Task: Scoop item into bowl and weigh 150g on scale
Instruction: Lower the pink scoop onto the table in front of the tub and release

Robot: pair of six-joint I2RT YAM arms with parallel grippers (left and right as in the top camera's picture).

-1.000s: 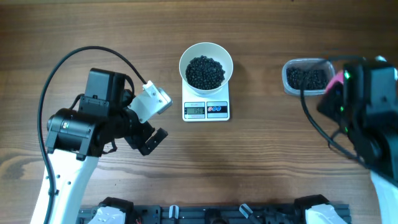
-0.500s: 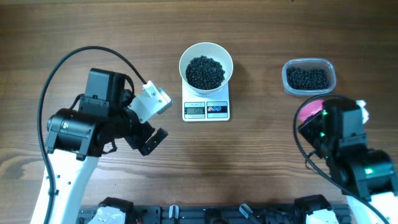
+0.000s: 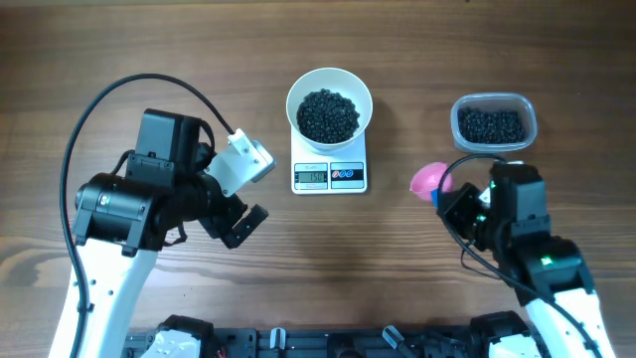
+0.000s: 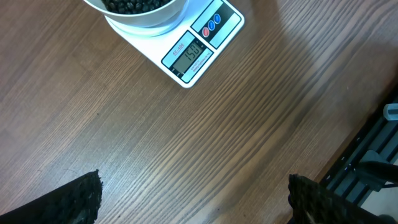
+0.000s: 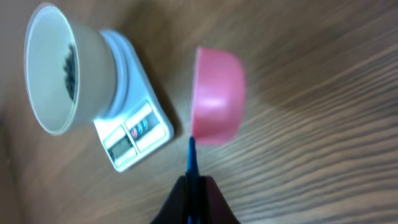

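Note:
A round white bowl (image 3: 329, 88) holding small black beads (image 3: 329, 114) rests on the white scale (image 3: 329, 175), whose display is lit. Both appear again in the left wrist view, bowl (image 4: 140, 18) and scale (image 4: 193, 53), and in the right wrist view, bowl (image 5: 53, 68) and scale (image 5: 134, 137). My right gripper (image 3: 459, 204) is shut on the blue handle (image 5: 192, 162) of a pink scoop (image 3: 429, 179), right of the scale, the cup (image 5: 216, 96) turned on its side and empty. My left gripper (image 3: 243, 224) stands open over bare wood, left of the scale.
A clear plastic tub (image 3: 493, 122) with more black beads stands at the back right. A black rail (image 3: 338, 343) runs along the table's front edge. The left arm's cable (image 3: 109, 99) loops over the left side.
My right arm has swung from beside the tub toward the front and left, carrying the pink scoop to a spot right of the scale. The left arm has stayed put.

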